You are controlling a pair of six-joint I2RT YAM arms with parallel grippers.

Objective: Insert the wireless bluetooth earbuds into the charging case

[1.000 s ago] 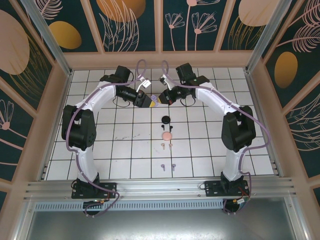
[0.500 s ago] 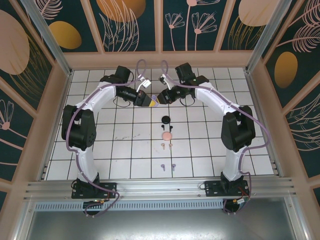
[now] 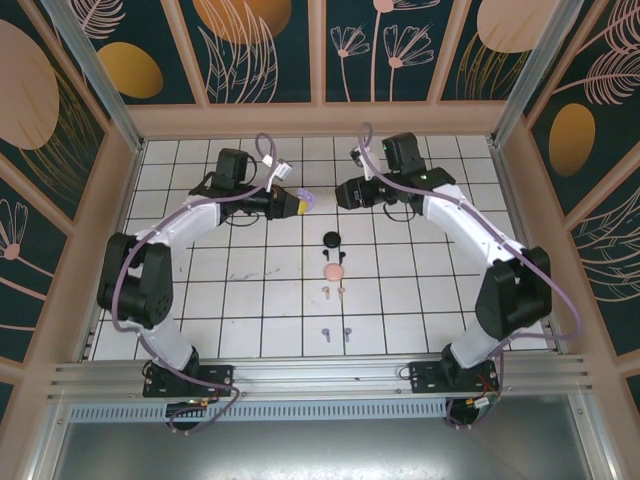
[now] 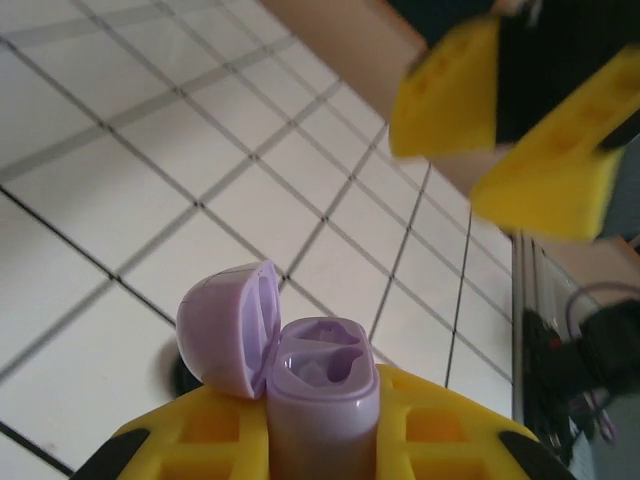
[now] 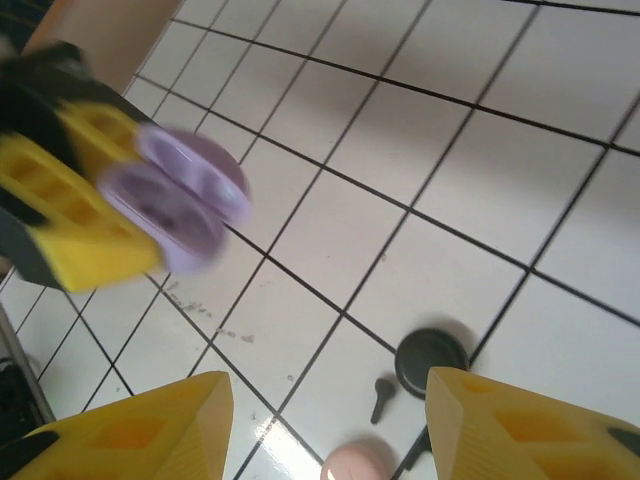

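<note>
Open purple case, waiting for earbuds
The purple charging case is clamped in my left end effector, lid up. The purple earbuds lie on the tabletop, well back toward my bases. My right end effector, fingers apart and empty, should pinch one stem.

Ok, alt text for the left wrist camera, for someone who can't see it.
A purple charging case, lid flipped open, stands clamped in the yellow-fingered left gripper. Beyond it, blurred, the right gripper hangs open over the white tiled table.

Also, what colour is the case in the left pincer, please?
The case is lilac, clearest in the left wrist view.
</note>
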